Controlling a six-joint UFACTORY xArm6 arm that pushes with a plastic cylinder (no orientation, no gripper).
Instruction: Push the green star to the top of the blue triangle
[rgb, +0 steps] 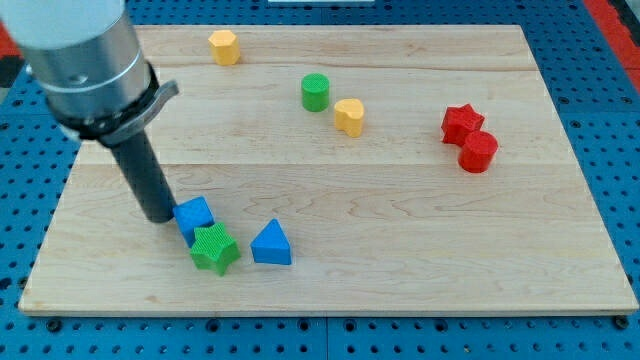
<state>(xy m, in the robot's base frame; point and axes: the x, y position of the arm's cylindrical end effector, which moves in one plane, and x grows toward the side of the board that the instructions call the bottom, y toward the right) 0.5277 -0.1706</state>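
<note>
Down at the view's lower left, the arm's dark rod ends with its tip (158, 217) planted on the pale wooden surface (420, 250). There are no jaws on this rig, nothing to open or close, just a blunt end made for shoving. The tip sits right against the left side of a small blue cube-like block (194, 215), touching it or as good as. Just below and to the right of that one, the green star (215, 248) is pressed up against it, so any push from here looks set to travel through the blue block first. To the star's right, just beside it with a sliver of board between, stands the blue triangular block (271, 243). The star is level with the triangle, not above it, so my read is the job is not yet done. Farther out, well clear of the action: a green cylinder (315, 92), a yellow block (349, 116), another yellow block (224, 46) near the top edge, and a red star (462, 123) touching a red cylinder (478, 151).
</note>
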